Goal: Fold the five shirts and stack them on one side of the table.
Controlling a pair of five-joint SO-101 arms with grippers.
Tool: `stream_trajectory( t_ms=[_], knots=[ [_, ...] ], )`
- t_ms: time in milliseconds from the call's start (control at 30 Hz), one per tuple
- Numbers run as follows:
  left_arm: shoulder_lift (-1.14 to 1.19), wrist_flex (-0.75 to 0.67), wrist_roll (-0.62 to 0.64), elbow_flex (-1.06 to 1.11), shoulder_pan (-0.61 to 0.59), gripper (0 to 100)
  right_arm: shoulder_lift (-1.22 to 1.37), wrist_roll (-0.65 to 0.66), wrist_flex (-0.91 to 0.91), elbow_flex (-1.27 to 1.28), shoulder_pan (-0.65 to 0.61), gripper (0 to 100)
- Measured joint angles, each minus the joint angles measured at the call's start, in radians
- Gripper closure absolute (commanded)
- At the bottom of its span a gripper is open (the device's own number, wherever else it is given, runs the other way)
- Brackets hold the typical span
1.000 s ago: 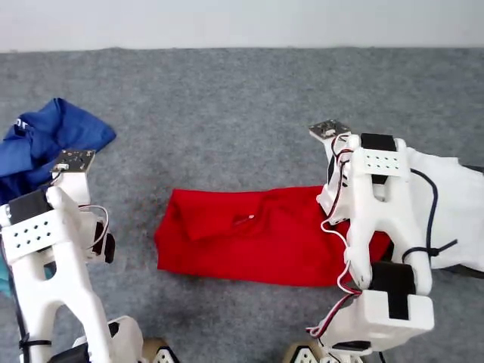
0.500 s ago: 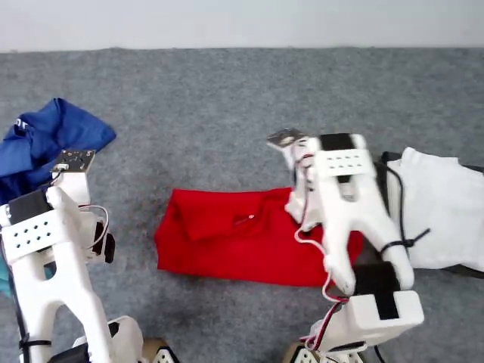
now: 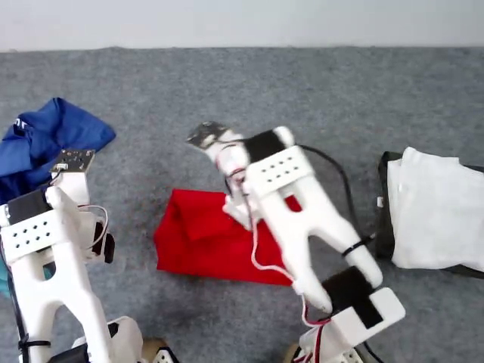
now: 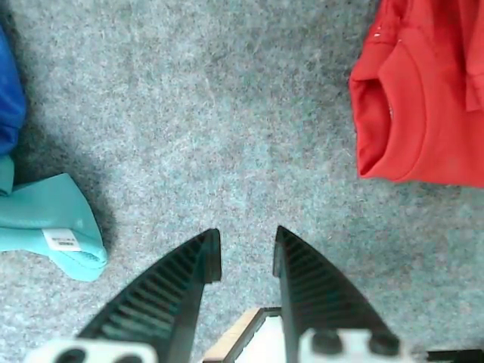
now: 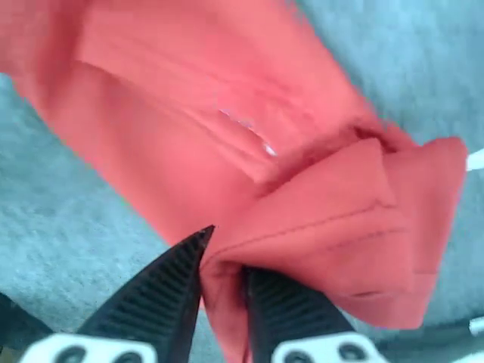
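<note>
The desk (image 3: 227, 98) is covered by grey carpet-like fabric. A plain pale wall (image 3: 242, 23) is seen along its far edge.

A robotics lab bench, by the look of it: grey felt-like covering (image 3: 227, 98) lies under the red shirt (image 3: 197, 242) and a plain pale wall (image 3: 242, 23) runs beyond it. A white left arm (image 3: 45, 249) stands beside the shirt and a right arm (image 3: 302, 212) over it, each carrying a bare circuit board (image 3: 74, 159).

Light: bright, soft and even over the grey surface (image 3: 249, 98).
Shadows: faint, soft-edged, close beside the teal cloth (image 4: 45, 227) in the left wrist view.
Red shirt (image 5: 302, 151): evenly lit, darker within its folds.
White shirt (image 3: 435, 212): brightest, creases readable.
</note>
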Motion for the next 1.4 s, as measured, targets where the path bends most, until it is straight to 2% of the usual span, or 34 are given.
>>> stream_trajectory(
  t_ms=[367, 900, 1000, 1167, 1400],
  knots=[
    [0.0, 0.0, 0.0, 0.0, 0.0, 87, 0.173, -0.055, -0.164, -0.006, -0.153, 98.8],
    [0.0, 0.0, 0.0, 0.002, 0.0, 87, 0.489, -0.095, -0.167, -0.387, -0.255, 98.7],
    [0.0, 0.0, 0.0, 0.002, 0.0, 87, 0.516, -0.095, -0.141, -0.428, -0.265, 94.0],
    [0.0, 0.0, 0.0, 0.025, 0.0, 87, 0.525, -0.095, -0.087, -0.448, -0.276, 78.5],
    [0.0, 0.0, 0.002, 0.028, 0.0, 87, 0.474, -0.095, -0.043, -0.448, -0.333, 77.5]
  ],
)
